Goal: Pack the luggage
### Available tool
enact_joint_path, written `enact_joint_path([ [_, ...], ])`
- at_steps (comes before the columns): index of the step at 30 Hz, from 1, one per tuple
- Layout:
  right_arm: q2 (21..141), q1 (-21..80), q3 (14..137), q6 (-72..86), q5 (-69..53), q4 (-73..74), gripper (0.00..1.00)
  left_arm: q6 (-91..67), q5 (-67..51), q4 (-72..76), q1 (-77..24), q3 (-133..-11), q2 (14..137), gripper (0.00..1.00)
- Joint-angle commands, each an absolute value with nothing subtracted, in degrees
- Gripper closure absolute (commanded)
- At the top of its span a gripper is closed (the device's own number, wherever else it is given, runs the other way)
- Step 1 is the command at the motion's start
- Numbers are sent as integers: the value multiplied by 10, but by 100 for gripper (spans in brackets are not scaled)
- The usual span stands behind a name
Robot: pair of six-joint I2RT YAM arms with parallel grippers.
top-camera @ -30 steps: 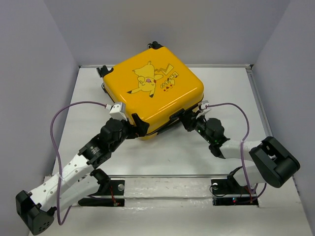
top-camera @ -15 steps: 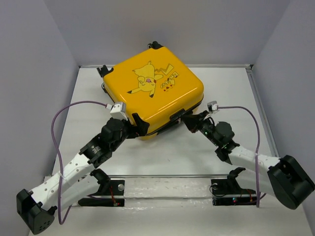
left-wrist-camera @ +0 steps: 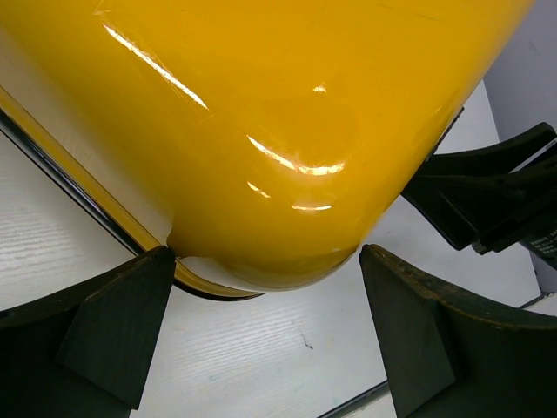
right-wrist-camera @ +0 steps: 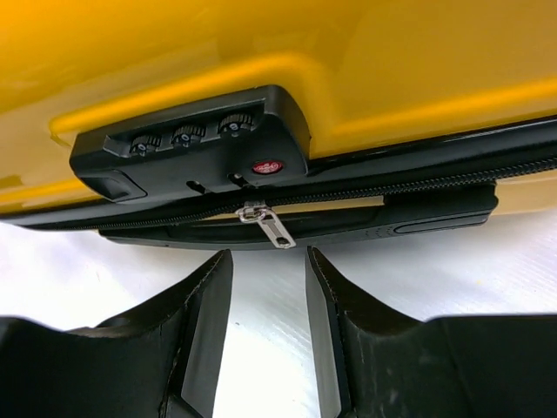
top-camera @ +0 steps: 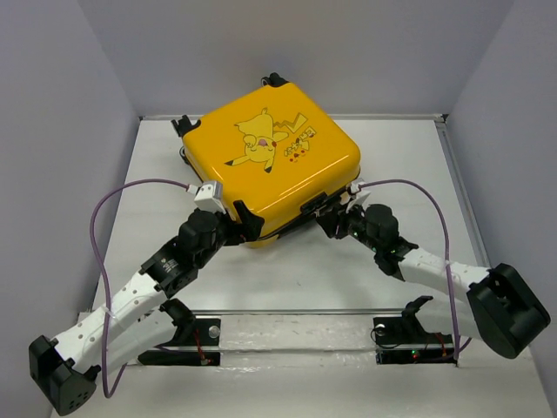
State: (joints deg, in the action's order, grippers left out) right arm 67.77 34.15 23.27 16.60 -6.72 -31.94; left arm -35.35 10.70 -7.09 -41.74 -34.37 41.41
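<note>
The luggage (top-camera: 270,165) is a glossy yellow suitcase with a cartoon on its lid, lying shut on the white table. My left gripper (top-camera: 242,219) is open wide at its near corner, and the rounded yellow corner (left-wrist-camera: 261,104) sits between the fingers (left-wrist-camera: 122,322). My right gripper (top-camera: 335,213) is at the near right side, just below the black combination lock (right-wrist-camera: 191,144). Its jaws stand a little apart with nothing between them (right-wrist-camera: 269,255). The silver zipper pull (right-wrist-camera: 271,226) hangs just ahead of the fingertips, untouched.
Black wheels (top-camera: 184,126) stick out at the suitcase's far side, near the grey back wall. Purple cables (top-camera: 104,235) loop over both arms. A metal rail (top-camera: 296,318) runs along the table's near edge. The right gripper's black body (left-wrist-camera: 496,192) shows in the left wrist view.
The right arm's elbow has swung out to the right and lower, while its gripper stays by the lock side of the suitcase. The left arm and the suitcase have not moved.
</note>
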Motion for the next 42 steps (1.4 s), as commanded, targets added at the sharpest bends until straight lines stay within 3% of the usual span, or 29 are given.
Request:
enact_joint_path([
  [1,689,344,270,118,-91,-328,55,-343,113,-25,-417,-357,406,1],
  [19,793,344,301,109,-84,-414,54,-344,115,-27,-417,-356,413,1],
  [22,809,344,287,120,-91,-469,63,-345,113,-24,-417,-356,420,1],
  [23,812,344,280,126,-90,-500,81,-345,113,-21,-417,-356,423,1],
  [25,814,344,264,142,-89,-532,93,-344,113,-17,-417,-353,425,1],
  [31,802,349,223,169,-95,-551,93,-342,111,20,-417,-353,450,1],
  [35,769,408,215,149,-60,-505,93,-342,92,51,-417,-373,478,1],
  [42,802,634,265,141,90,-462,93,-338,55,118,-417,-435,533,1],
])
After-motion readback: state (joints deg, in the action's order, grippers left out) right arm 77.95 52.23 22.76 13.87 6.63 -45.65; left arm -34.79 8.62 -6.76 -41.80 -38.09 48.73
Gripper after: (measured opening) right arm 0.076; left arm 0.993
